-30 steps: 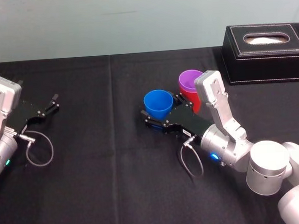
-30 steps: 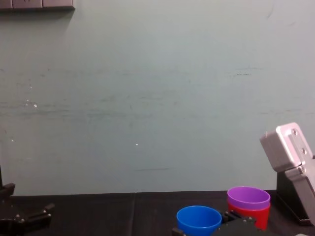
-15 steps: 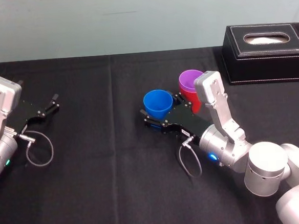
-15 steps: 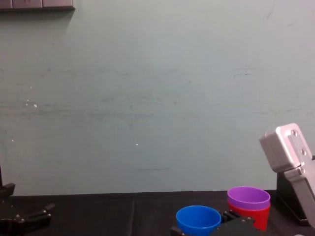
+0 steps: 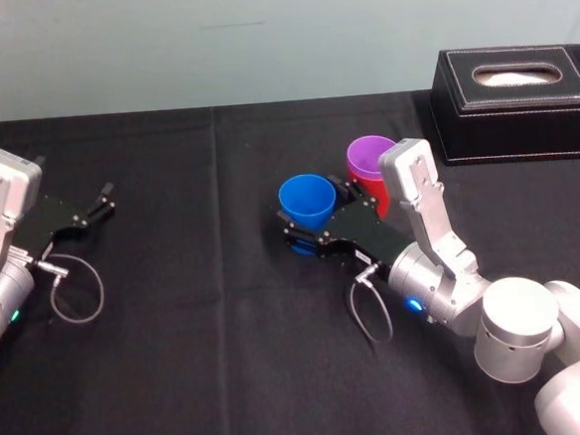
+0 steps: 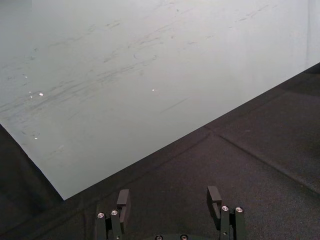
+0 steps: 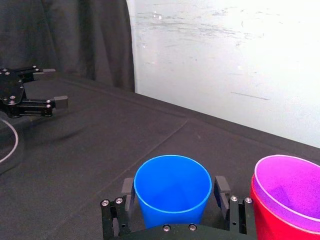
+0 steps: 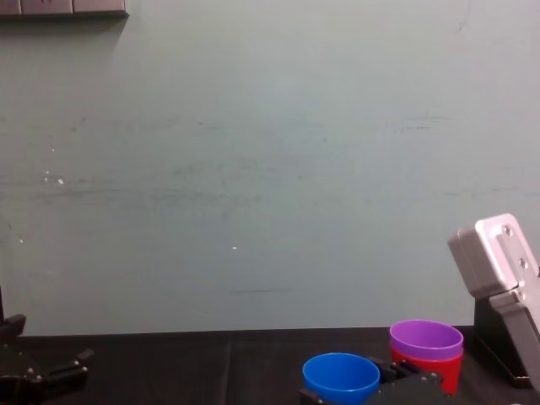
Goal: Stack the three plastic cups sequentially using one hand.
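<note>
The blue cup (image 5: 307, 201) stands upright on the black table, mouth up. My right gripper (image 5: 313, 214) reaches in low from the near right and is open, one finger on each side of the blue cup (image 7: 172, 187), at about half its height. Just right of it, the purple cup (image 5: 369, 154) sits nested inside the red cup (image 5: 368, 190); the chest view shows the purple rim (image 8: 426, 337) above the red wall (image 8: 426, 369). My left gripper (image 5: 103, 199) rests open at the table's far left, holding nothing.
A black stitched tissue box (image 5: 516, 97) stands at the back right, behind the cups. The black tablecloth (image 5: 181, 364) spreads wide between the two arms. A pale wall (image 5: 208, 44) closes the table's far edge. Loose cables hang beside both wrists.
My right gripper has edged slightly forward and right around the blue cup. The cups and the left arm have not moved.
</note>
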Tool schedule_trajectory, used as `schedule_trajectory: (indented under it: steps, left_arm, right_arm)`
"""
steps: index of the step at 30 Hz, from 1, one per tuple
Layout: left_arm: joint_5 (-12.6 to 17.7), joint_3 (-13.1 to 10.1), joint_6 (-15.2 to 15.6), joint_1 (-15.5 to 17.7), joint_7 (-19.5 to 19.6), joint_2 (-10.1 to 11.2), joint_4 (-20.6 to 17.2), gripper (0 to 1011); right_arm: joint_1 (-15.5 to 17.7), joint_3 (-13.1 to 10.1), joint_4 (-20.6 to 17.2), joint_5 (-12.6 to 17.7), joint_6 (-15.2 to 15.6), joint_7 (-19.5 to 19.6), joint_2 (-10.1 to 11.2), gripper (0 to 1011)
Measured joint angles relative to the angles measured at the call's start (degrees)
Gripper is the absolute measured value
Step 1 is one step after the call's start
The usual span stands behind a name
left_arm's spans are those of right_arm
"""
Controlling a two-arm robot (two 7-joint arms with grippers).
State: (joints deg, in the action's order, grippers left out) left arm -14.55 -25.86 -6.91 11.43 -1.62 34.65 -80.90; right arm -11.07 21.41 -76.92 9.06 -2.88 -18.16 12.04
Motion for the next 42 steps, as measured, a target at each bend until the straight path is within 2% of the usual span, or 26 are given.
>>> schedule_trajectory:
  steps: [33,42]
  left_arm:
    - [0.0,0.0,0.0,0.0,0.0,0.0,0.0,1005]
    - [0.0,0.0,0.0,0.0,0.0,0.0,0.0,1004]
  right_arm:
    - [-0.5,-0.5,0.8,0.4,0.2,-0.5,-0.8,994]
    - [-0.5,-0.5,0.8,0.4,0.2,-0.5,-0.7,792]
